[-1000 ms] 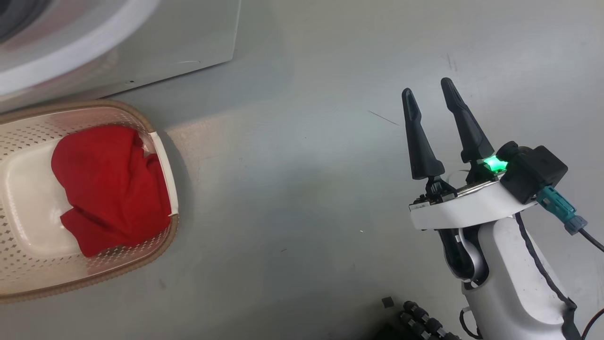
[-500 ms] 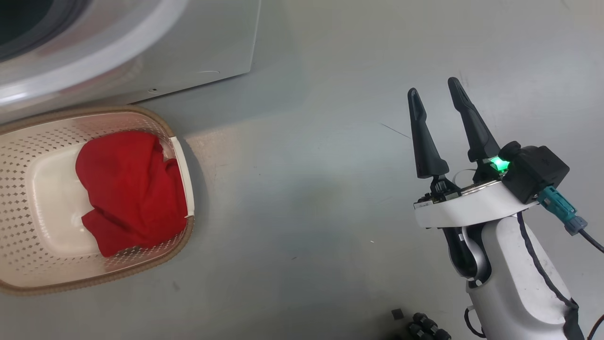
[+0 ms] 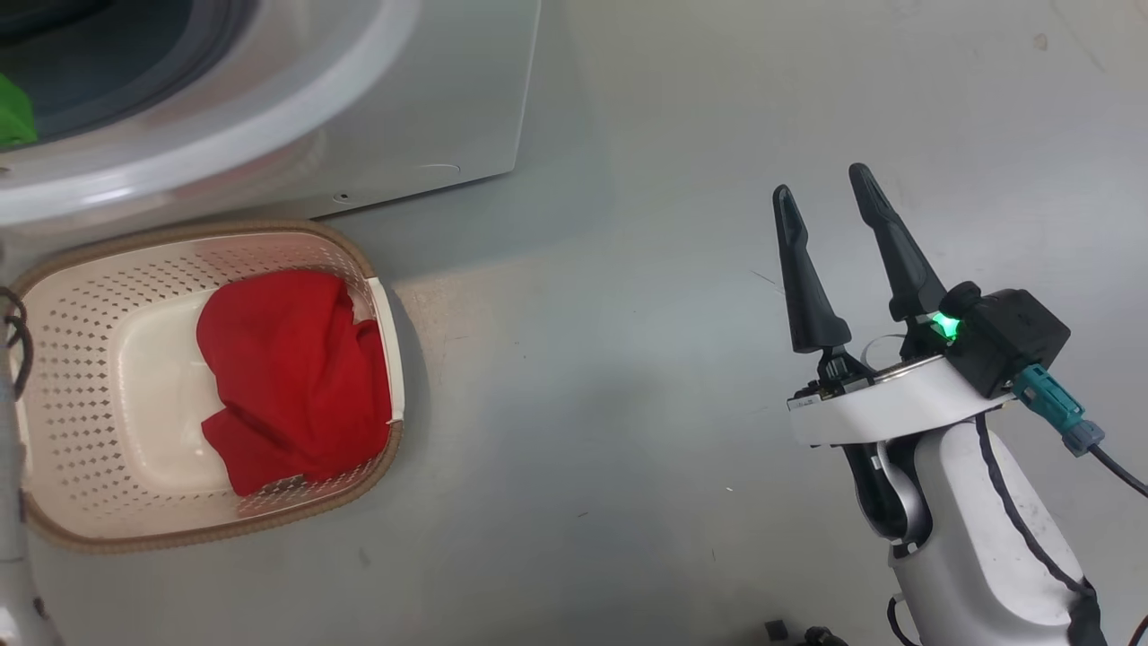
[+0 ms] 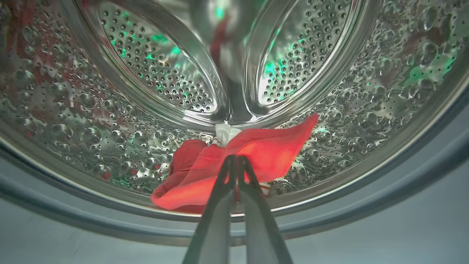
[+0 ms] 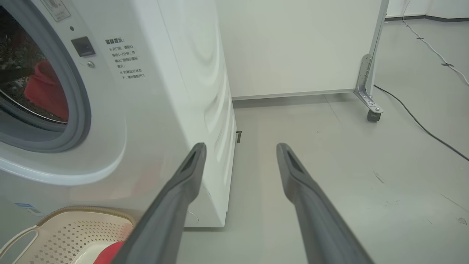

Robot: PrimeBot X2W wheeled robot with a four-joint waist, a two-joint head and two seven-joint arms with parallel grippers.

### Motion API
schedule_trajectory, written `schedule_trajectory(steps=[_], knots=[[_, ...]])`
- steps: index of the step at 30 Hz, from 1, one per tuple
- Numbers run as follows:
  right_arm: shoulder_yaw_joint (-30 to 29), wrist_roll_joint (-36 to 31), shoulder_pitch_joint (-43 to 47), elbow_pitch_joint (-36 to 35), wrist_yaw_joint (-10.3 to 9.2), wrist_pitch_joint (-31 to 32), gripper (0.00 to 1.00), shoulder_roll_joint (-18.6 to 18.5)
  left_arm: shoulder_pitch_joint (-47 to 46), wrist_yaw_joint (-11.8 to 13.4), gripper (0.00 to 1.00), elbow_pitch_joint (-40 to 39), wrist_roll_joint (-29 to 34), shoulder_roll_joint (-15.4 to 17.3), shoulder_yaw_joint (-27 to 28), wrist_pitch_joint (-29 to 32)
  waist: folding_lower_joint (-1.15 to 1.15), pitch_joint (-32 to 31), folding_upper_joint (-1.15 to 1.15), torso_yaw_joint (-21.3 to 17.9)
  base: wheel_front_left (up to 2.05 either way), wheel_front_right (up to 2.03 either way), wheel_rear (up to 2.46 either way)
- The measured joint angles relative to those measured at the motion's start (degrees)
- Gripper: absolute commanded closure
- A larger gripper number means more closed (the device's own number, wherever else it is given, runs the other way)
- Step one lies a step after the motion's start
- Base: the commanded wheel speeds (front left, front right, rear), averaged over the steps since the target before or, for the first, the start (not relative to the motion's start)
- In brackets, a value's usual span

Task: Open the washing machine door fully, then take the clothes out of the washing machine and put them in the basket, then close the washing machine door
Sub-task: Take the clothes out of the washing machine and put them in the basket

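Working through the unloading stage, you are sitting somewhere in the middle of the task. The large white front-loading washing machine is standing with its mouth open, so the door-opening step is reading as done. One crumpled red cloth is already lying in the cream perforated plastic basket with the brown woven-look rim, at the lower left of the head view, just beside the machine's front.

A second piece, a red fabric garment with white-striped trim and a small white tag, is lying low in the perforated steel drum, at the centre of the left wrist view. Your left jaws are sitting inside that drum, pressed together, with their tips meeting the garment's near fold. Judging by the lifted look of the cloth, they are pinching it.

Your right jaws are hanging spread and empty over the grey floor at the right of the head view, well apart from the basket.

Carrying this garment to the basket, checking the drum for more, and closing the door are what is remaining.
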Motion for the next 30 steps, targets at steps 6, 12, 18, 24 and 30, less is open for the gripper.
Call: schedule_trajectory(steps=[6,12,18,24,30], knots=[[-0.29,-0.79,1.41,0.64,0.0,0.0,0.0,-0.02,3.28,-0.08,1.0,-1.63,-1.47,-2.42,0.35,-5.16,0.0,-2.25,0.0,0.98,0.0,0.0,0.0],[-0.52,-1.35,2.6,0.96,0.0,0.0,0.0,-0.02,6.6,-0.27,1.0,-3.57,-2.05,-4.78,0.55,-9.57,0.0,-4.36,0.0,1.91,0.0,0.0,0.0],[-0.51,-1.94,4.13,1.76,0.0,0.0,0.0,-0.03,9.98,-0.55,1.0,-6.02,-2.4,-6.45,0.88,-14.15,0.0,-7.18,0.0,3.09,0.0,0.0,0.0],[-0.43,-2.36,5.66,2.27,0.0,0.0,0.0,-0.03,13.82,-0.54,1.0,-8.62,-2.69,-7.66,1.38,-17.8,0.0,-10.2,0.0,4.1,0.0,0.0,0.0],[-0.45,-3.46,7.7,2.87,0.0,0.0,0.0,-0.03,17.38,-0.54,1.0,-11.35,-2.33,-8.24,0.62,-18.97,0.0,-13.3,0.0,4.93,0.0,0.0,0.0]])
